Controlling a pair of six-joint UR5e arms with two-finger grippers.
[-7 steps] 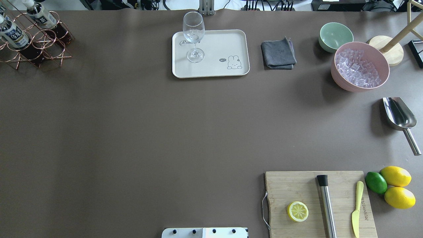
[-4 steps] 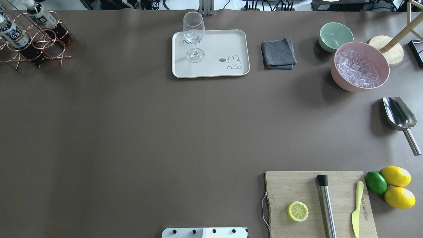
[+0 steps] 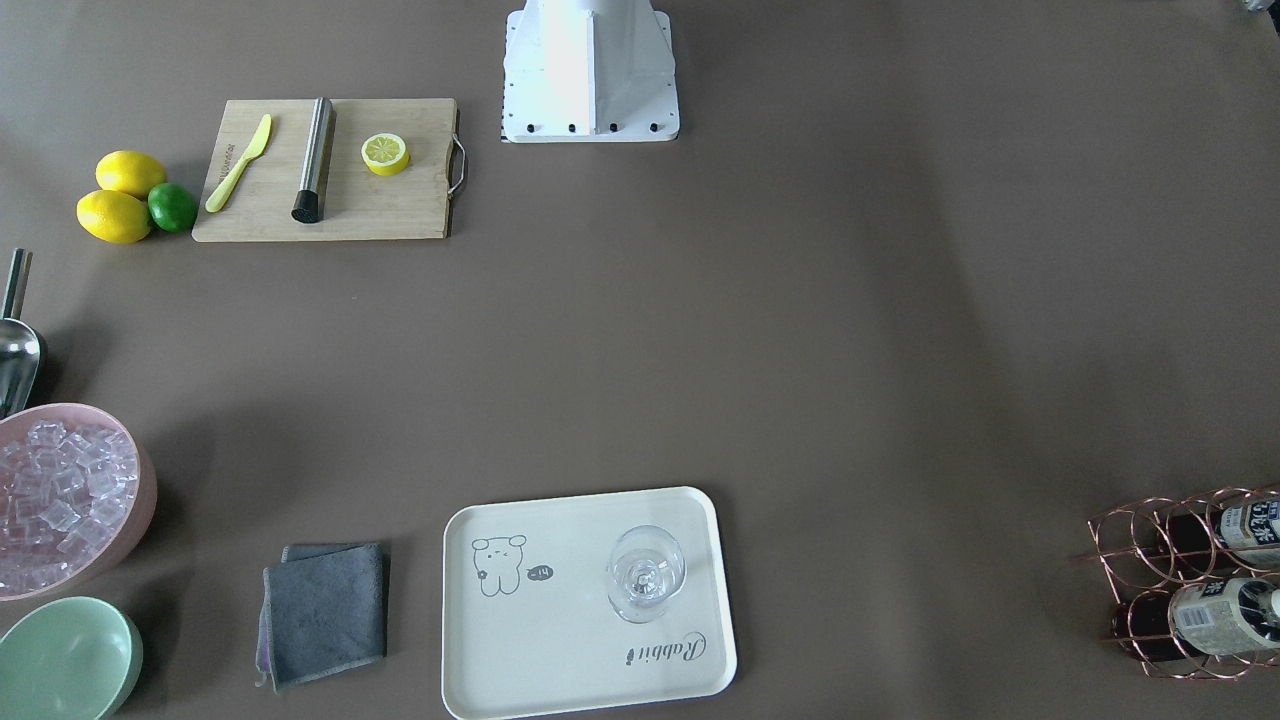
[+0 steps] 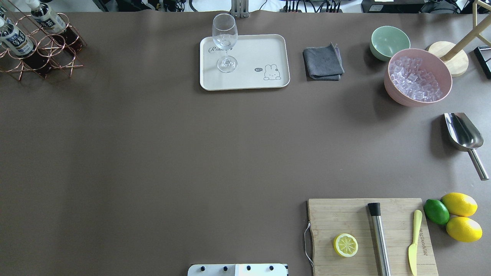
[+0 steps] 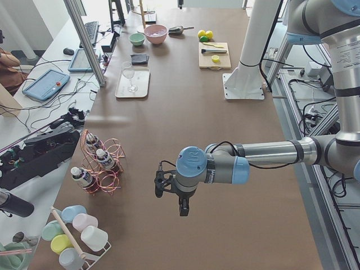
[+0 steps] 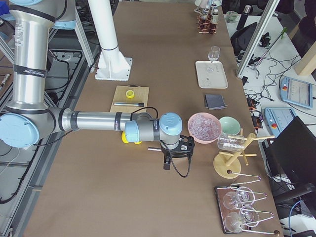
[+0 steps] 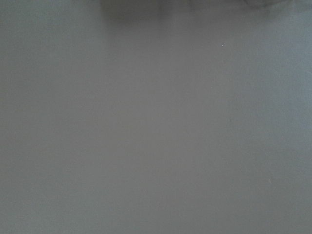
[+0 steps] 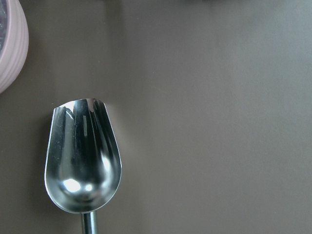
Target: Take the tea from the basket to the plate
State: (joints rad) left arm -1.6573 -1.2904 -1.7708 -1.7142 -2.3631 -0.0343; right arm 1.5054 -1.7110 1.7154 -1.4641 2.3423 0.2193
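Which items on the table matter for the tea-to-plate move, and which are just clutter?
Job:
- tea bottles, standing in the basket
- plate, the target

Clutter:
- glass, standing on the plate
- gray cloth
- mint bowl
- pink bowl of ice
- scoop
- cutting board with lemon half, muddler, knife
- lemons, lime

**Brown table, goods along its edges**

On my overhead feed the brown table (image 4: 172, 153) carries the wire basket (image 4: 50, 50) in the upper left corner. The cream plate (image 4: 253, 50) sits at top centre, with a folded grey cloth (image 4: 323, 63) near its right side. Upper right stand a mint-green bowl (image 4: 389, 41) and a pink bowl (image 4: 395, 94), close together. A steel scoop (image 4: 462, 132) lies at the right edge. Lower right I see the cutting board (image 4: 337, 218), with two lemons (image 4: 459, 204) and a lime (image 4: 436, 211) just beside it.
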